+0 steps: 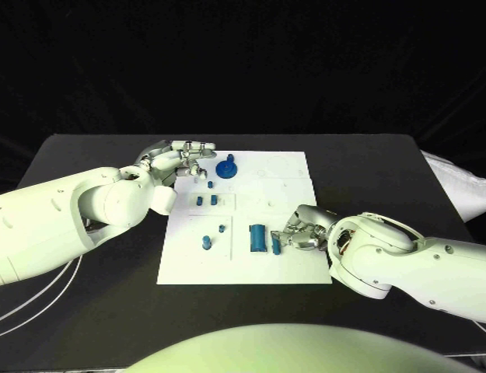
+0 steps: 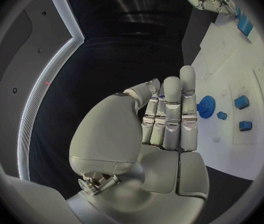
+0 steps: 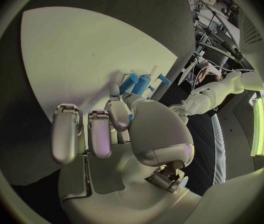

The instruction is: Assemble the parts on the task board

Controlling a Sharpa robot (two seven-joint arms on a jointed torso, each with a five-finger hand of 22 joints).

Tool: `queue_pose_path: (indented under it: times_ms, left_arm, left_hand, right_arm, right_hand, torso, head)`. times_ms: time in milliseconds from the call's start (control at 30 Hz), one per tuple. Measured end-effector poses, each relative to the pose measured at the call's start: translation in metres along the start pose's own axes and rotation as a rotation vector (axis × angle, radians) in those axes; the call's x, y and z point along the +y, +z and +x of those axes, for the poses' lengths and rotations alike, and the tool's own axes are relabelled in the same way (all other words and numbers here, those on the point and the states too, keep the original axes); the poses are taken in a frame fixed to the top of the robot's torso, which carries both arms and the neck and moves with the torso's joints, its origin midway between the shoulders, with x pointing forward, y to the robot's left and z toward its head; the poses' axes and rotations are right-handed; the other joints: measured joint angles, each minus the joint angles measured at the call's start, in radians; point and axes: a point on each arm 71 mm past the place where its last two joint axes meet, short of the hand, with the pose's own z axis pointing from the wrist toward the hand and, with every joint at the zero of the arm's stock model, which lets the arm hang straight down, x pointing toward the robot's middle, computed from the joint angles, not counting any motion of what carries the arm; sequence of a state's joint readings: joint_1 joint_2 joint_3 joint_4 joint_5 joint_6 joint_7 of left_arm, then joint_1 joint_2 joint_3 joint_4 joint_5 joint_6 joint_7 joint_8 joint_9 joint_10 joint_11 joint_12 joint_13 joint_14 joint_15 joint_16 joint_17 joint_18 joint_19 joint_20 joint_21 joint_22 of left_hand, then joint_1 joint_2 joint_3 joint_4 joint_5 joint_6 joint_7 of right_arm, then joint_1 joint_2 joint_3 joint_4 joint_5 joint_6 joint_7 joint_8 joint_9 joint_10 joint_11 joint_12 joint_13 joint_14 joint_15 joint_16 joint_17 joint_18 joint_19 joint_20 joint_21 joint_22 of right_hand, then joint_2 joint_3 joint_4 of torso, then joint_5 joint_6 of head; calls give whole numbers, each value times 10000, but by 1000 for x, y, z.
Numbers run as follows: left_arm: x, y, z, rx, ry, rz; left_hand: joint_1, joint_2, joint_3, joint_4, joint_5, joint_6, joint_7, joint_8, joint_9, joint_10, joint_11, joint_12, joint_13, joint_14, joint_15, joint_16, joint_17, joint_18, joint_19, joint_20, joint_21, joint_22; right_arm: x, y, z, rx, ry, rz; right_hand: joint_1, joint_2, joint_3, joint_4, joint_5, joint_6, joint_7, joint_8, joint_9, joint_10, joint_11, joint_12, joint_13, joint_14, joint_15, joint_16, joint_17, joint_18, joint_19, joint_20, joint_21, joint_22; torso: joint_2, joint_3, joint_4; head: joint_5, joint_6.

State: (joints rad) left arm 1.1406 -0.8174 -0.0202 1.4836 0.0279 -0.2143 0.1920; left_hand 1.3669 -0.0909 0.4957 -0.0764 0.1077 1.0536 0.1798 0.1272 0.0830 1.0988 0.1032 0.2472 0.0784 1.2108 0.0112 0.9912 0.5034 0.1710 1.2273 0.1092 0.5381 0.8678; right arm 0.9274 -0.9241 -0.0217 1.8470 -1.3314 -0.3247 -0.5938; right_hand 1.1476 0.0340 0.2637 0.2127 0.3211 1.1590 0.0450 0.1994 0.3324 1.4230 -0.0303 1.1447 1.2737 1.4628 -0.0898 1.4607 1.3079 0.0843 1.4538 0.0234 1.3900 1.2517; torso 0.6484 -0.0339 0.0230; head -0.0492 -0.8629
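Resting at the near right part of the task board (image 1: 293,175), the right hand (image 1: 301,231) has its fingers curled toward the blue cylinder (image 1: 258,238) lying on its side and the narrower blue piece (image 1: 276,243) just beside it; the hand is close against that narrower piece, but whether it actually pinches it or merely touches it cannot be told. In the right wrist view two of its fingers (image 3: 65,132) hang loose and apart, while the thumb side reaches to the blue pieces.

The left hand (image 1: 176,161) hovers at the far left corner of the board, fingers straight and held together, nothing in it. Just beside its fingertips, on the board, stands the blue gear with a peg (image 1: 228,167); the left wrist view shows that gear (image 2: 206,105) right next to the fingers (image 2: 171,115).

Counting the blue parts on the board: one gear; one tiny piece (image 1: 209,185) just nearer than the gear; two small blocks (image 1: 206,200) side by side in a marked rectangle on the board's left half; two small pieces (image 1: 207,242) near the board's near-left part, one of them smaller (image 1: 220,228); then the cylinder and its narrow neighbour. Eight in all, though the smallest are hard to make out.
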Motion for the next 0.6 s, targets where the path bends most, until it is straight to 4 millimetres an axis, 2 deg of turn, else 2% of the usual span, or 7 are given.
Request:
queue_pose_path:
  times_ms: [133, 267, 400, 467, 533, 600]
  left_arm:
    - [0, 0, 0, 7, 2, -7]
    - [0, 0, 0, 13, 4, -13]
    - [0, 0, 0, 13, 6, -19]
    - [0, 0, 0, 13, 7, -22]
    - [0, 0, 0, 13, 8, -24]
    - [0, -1, 0, 14, 10, -28]
  left_hand:
    - [0, 0, 0, 0, 0, 0, 0, 0, 0, 0, 0, 0, 0, 14, 14, 0, 0, -1, 0, 0, 0, 0]
    - [0, 0, 0, 0, 0, 0, 0, 0, 0, 0, 0, 0, 0, 15, 15, 0, 0, -1, 0, 0, 0, 0]
    - [0, 0, 0, 0, 0, 0, 0, 0, 0, 0, 0, 0, 0, 15, 15, 0, 1, -1, 0, 0, 0, 0]
    - [0, 0, 0, 0, 0, 0, 0, 0, 0, 0, 0, 0, 0, 15, 15, 0, 1, -1, 0, 0, 0, 0]
    - [0, 0, 0, 0, 0, 0, 0, 0, 0, 0, 0, 0, 0, 15, 15, 0, 1, -1, 0, 0, 0, 0]
    - [0, 0, 0, 0, 0, 0, 0, 0, 0, 0, 0, 0, 0, 15, 15, 0, 1, -1, 0, 0, 0, 0]
  right_arm:
    - [0, 0, 1, 24, -4, 1]
    - [0, 0, 1, 28, -8, 2]
    - [0, -1, 1, 27, -15, 0]
    - [-1, -2, 1, 23, -37, -8]
    - [-2, -3, 0, 2, -63, -8]
    - [-5, -5, -1, -33, -92, 3]
  right_hand:
    - [-223, -39, 12, 126, -39, 12, -12, 18, 12, 51, 20, 64, 53, -1, -1, 3, 0, 0, 36, -36, 46, 22]
    - [-585, -402, -187, 325, -109, 48, 24, 18, 11, 59, 27, 119, 101, 0, 0, 3, -1, 0, 35, -36, 46, 22]
    - [-1082, -819, -702, 604, 480, 49, 22, 17, 42, 68, 19, 52, 89, -1, -1, 3, -1, 0, 35, -36, 46, 22]
    - [-1161, -898, -947, 634, 696, 49, 22, 17, 48, 75, 11, 52, 89, -2, -1, 2, -1, 1, 35, -35, 46, 22]
    - [-1166, -912, -1101, 560, 738, 49, 22, 17, 63, 76, 11, 48, 89, -2, -1, 2, -2, 0, 35, -35, 46, 21]
    - [-1015, -1062, -1246, 437, 628, 49, 22, 17, 68, 75, 11, -26, 89, -2, -1, 2, -2, 1, 35, -36, 46, 14]
  torso:
    - [-2, 0, 0]
    - [-2, 0, -1]
    - [-2, 5, -4]
    - [-2, 4, -8]
    - [-2, 10, -10]
    - [-2, 11, -12]
  head:
    - [0, 2]
    - [0, 2]
    - [-1, -4]
    - [5, -4]
    - [7, -2]
    - [8, 3]
